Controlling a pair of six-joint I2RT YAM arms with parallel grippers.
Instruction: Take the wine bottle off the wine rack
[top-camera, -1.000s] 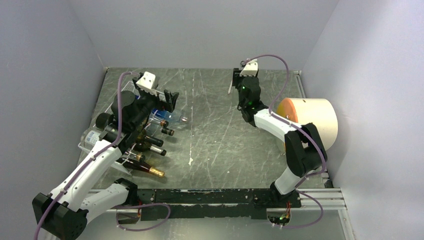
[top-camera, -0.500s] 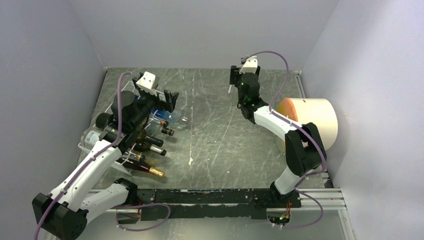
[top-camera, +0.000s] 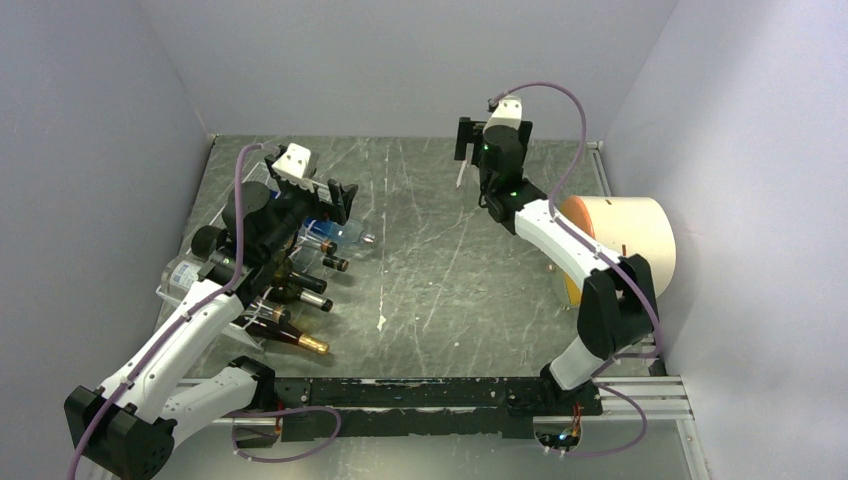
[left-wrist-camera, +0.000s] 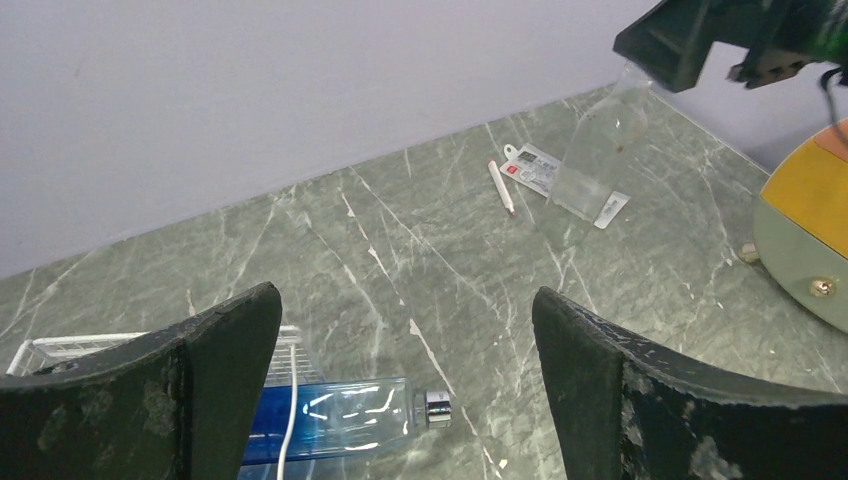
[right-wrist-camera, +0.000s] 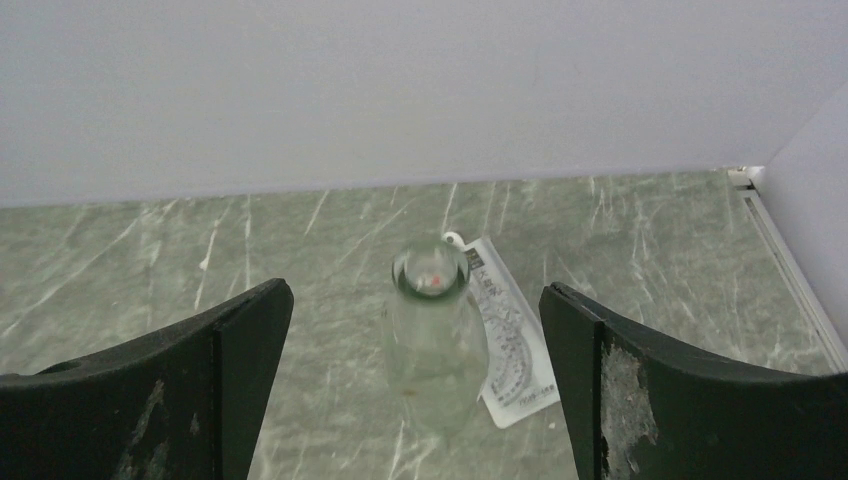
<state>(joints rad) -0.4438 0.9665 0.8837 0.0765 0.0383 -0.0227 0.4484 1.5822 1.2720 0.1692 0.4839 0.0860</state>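
Observation:
A clear glass wine bottle (right-wrist-camera: 432, 335) stands upright on the marble table at the far back, off the rack. My right gripper (right-wrist-camera: 415, 300) hangs open just above and behind it, fingers wide on either side and touching nothing; in the top view it (top-camera: 465, 150) is near the back wall. At the left, the white wire wine rack (top-camera: 168, 292) carries several lying bottles, among them a blue one (left-wrist-camera: 330, 415) and dark ones (top-camera: 305, 285). Above the rack's far end my left gripper (left-wrist-camera: 407, 295) is open and empty, over the blue bottle's cap.
A paper tag (right-wrist-camera: 505, 330) lies on the table beside the clear bottle, with a small white stick (left-wrist-camera: 500, 187) nearby. A cream cylinder with an orange face (top-camera: 620, 235) lies at the right wall. Grey walls close in the table on three sides.
The right gripper has opened wide, let go of the clear bottle and lifted a little. The left arm and the bottles on the rack have not moved.

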